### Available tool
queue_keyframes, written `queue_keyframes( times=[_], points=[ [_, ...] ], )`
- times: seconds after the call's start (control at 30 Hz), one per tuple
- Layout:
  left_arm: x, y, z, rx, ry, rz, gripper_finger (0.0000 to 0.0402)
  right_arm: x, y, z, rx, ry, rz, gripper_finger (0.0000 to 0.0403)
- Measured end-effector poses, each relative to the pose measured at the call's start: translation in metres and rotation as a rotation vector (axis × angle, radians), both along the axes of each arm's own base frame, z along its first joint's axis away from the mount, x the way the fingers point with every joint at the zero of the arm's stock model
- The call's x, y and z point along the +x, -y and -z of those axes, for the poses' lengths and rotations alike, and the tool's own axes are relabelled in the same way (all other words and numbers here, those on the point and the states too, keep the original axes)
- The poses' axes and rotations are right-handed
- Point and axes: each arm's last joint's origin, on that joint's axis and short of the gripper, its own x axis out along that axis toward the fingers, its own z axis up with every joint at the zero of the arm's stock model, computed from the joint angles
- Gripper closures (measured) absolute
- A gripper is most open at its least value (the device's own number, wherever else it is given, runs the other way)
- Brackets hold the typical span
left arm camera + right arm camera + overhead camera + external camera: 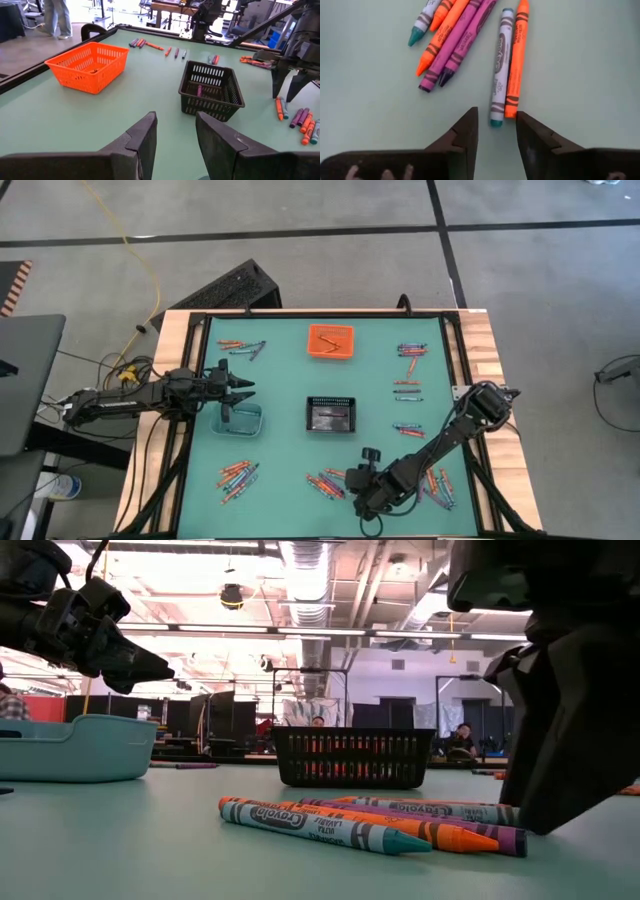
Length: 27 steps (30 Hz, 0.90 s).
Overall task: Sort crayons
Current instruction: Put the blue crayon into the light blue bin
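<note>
Crayons (pixel 470 45) lie on the green counter (pixel 580 60) just ahead of the right gripper (pixel 496 137), whose fingers stand apart, holding nothing. Their long axes run away from it, fanning toward the frame's top. The left gripper (pixel 175 140) hovers released over the clear bin (pixel 240 420).

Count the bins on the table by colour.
Orange bin: 1
Black bin: 1
Light blue bin: 1
Total: 3
</note>
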Motion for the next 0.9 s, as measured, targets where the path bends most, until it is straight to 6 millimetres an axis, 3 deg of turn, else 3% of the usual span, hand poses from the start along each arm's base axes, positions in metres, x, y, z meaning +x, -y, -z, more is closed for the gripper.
queue_keyframes(
  times=[0.73,0.9],
  points=[
    [0.0,0.0,0.0,0.0,0.0,-0.001,0.0276,-0.0012,-0.0023,-0.0009,0.122,-0.051,0.056,0.0273],
    [0.0,0.0,0.0,0.0,0.0,0.0,0.0276,0.0031,0.0025,-0.0008,0.134,-0.049,0.075,0.0289]
  ],
)
